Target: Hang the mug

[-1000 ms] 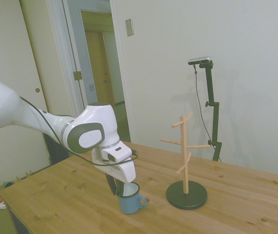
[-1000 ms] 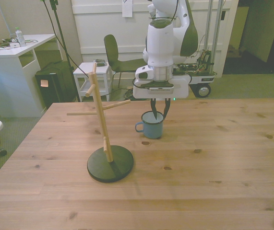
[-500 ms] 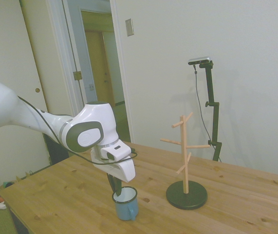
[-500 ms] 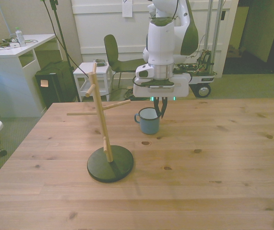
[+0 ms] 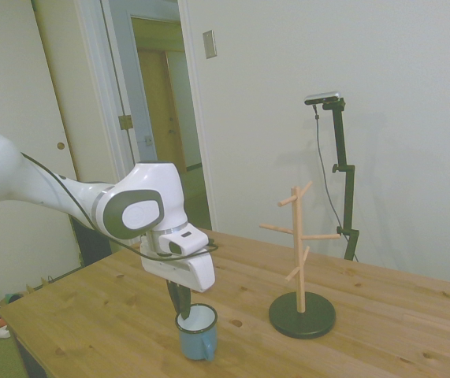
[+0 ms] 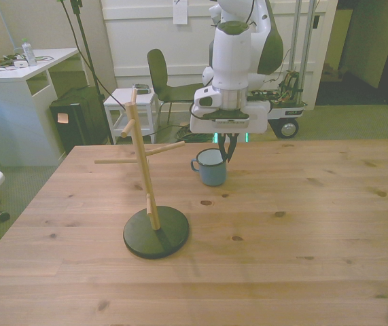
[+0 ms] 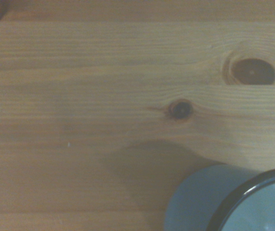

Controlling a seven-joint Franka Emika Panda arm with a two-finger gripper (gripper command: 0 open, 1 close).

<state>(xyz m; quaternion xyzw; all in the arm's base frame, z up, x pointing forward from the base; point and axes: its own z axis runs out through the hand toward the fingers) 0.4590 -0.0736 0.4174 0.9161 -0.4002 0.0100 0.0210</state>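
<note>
Compared with one second earlier, the mug [image 6: 210, 167] is still on the worktop [image 6: 302, 231] and has shifted farther from the wooden mug tree [image 5: 299, 260]; in the side view its handle now faces the camera rather than pointing toward the tree. The end effector [image 6: 229, 151] holds the mug, its fingers pinched on the rim at the side away from the tree. The mug [image 5: 197, 333] stands upright; its white interior shows no contents. The wrist view shows its dark rim [image 7: 243, 199] above bare wood.
</note>
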